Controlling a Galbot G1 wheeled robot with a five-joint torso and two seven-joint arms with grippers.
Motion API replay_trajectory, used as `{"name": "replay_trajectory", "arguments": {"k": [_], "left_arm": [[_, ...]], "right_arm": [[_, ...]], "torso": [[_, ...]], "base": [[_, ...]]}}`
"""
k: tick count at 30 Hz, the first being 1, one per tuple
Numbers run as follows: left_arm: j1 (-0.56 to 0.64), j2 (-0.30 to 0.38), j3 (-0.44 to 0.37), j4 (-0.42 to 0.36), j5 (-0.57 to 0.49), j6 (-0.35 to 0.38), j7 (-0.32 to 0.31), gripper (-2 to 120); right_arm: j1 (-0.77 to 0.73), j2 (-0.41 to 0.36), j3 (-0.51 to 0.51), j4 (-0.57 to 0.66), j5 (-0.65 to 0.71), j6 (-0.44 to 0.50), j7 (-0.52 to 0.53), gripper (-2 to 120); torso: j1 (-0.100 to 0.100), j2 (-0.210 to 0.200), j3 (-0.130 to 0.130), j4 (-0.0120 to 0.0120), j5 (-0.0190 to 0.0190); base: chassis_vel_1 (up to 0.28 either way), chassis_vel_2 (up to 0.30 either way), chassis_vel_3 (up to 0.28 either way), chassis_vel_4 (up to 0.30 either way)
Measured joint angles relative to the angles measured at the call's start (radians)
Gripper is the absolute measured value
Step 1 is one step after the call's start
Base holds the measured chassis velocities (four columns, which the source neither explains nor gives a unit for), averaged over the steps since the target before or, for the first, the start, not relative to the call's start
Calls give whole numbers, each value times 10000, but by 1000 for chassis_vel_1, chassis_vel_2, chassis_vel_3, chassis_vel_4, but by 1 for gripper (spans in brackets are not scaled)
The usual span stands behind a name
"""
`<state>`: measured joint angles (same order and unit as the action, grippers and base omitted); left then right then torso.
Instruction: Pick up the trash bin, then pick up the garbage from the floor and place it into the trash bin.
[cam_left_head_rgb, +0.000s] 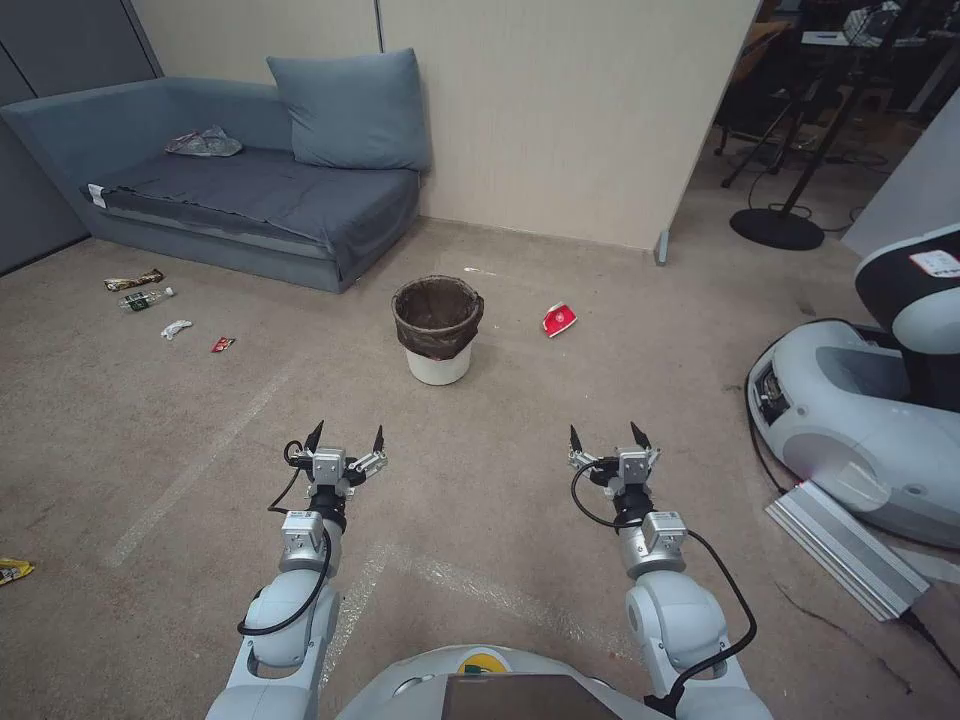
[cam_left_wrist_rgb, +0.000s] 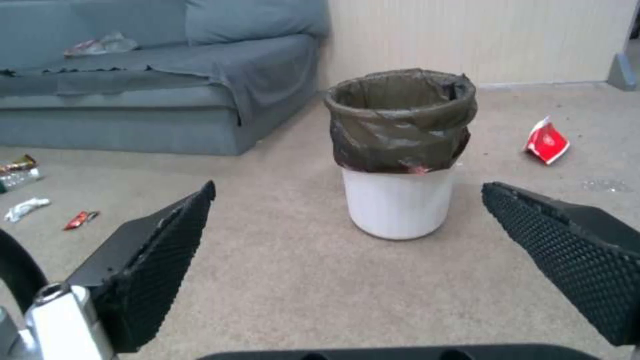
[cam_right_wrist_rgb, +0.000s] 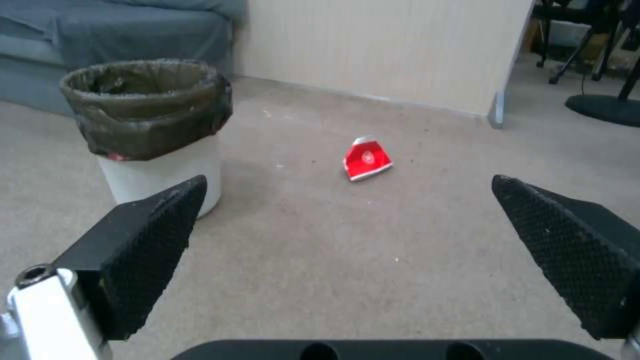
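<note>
While the trash bin (cam_left_head_rgb: 437, 330) stands upright on the carpet well ahead of both sets of fingers, it lies nearly straight beyond the left gripper (cam_left_head_rgb: 347, 437), whose fingers are spread wide and empty, so that arm looks nearer. The right gripper (cam_left_head_rgb: 609, 436), equally spread, faces a red-white carton (cam_right_wrist_rgb: 366, 159). From the head view, more garbage (cam_left_head_rgb: 150, 300) shows far off to the left fingers' outer side.

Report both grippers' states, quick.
Left gripper: open, empty, short of the trash bin.
Right gripper: open, empty, above the floor.
</note>
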<state>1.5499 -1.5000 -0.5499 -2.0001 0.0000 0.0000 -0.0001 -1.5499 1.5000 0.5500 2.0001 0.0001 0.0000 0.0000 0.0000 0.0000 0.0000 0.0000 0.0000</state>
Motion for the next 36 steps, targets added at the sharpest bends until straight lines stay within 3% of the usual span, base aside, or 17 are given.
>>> {"name": "replay_trajectory", "arguments": {"k": [20,26,30,33,36], "left_arm": [[60,1,-3,-76,0,71,-16,100],[813,37,-97,-1355,0,916,-264,100],[1687,81,-206,-2784,0,1844,-538,100],[1921,92,-230,-3128,0,2099,-625,100],[2352,125,-307,-3839,10,2593,-816,100]], "right_arm": [[-27,14,6,40,-4,-4,2,100],[-733,395,308,1150,-235,-203,223,100],[-1747,958,738,2732,-613,-494,568,100],[-2001,1092,845,3113,-710,-571,656,100],[-2022,1113,854,3149,-724,-584,666,100]], "torso": [[0,0,0,-1,-1],[0,0,0,1,-2],[0,1,-2,0,0],[0,0,-1,-6,-13],[0,1,-2,1,5]], "base": [[0,0,0,0],[0,0,0,0],[0,0,0,0],[0,0,0,0],[0,0,0,0]]}}
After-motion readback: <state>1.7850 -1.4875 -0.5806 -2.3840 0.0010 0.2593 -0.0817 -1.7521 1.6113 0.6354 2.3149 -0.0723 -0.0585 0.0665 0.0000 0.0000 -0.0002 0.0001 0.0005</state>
